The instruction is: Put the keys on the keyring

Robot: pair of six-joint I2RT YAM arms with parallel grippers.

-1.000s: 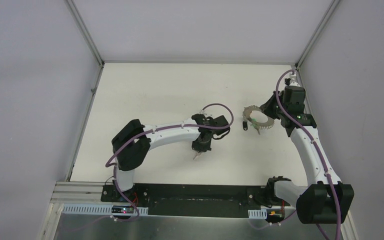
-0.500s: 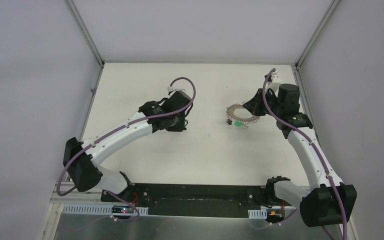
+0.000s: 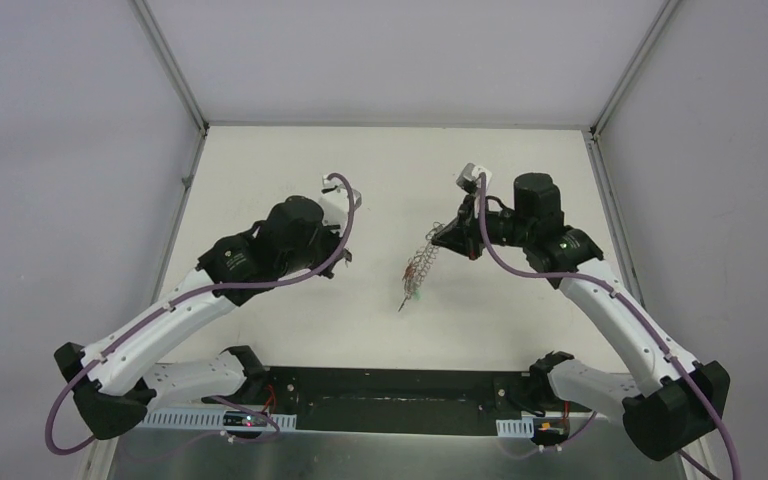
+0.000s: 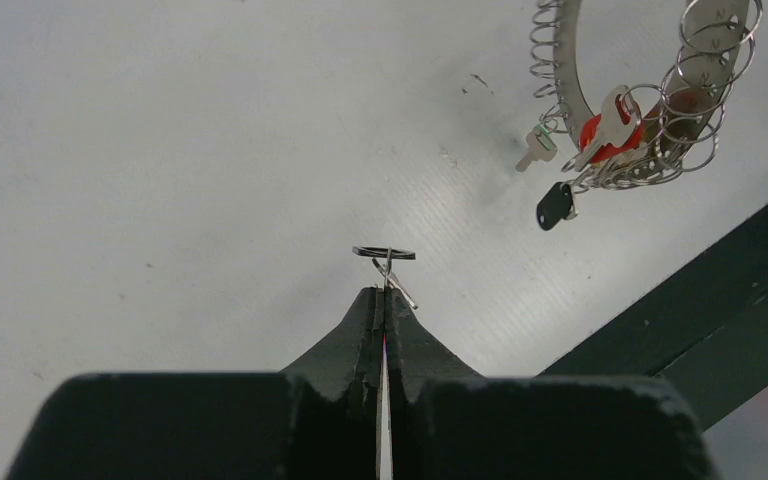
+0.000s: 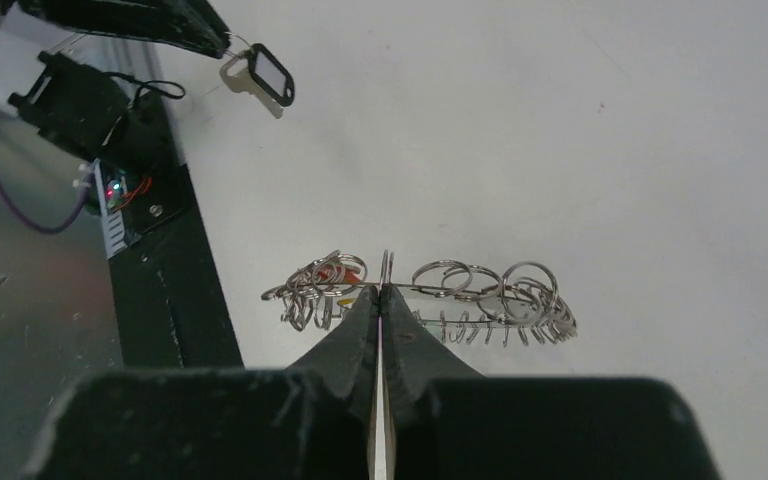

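My right gripper (image 5: 381, 290) is shut on the rim of the keyring (image 5: 460, 295), a flat grey ring edged with silver loops. It hangs edge-on above the table's middle (image 3: 420, 265). In the left wrist view a green-tagged key (image 4: 538, 147) and a black-tagged key (image 4: 555, 205) dangle from the keyring (image 4: 567, 70). My left gripper (image 4: 384, 292) is shut on a small split ring that carries another black-tagged key (image 5: 260, 78). That key is held in the air, to the left of the keyring and apart from it.
A red-tagged key (image 4: 610, 135) also hangs among the loops. The black base rail (image 3: 390, 385) runs along the near edge. Grey walls and aluminium posts (image 3: 170, 65) close in the white table (image 3: 380, 170) on three sides.
The right gripper raised the keyring a little higher and carried it left, where it now hangs edge-on. The left arm swung from the centre to the left and rose.
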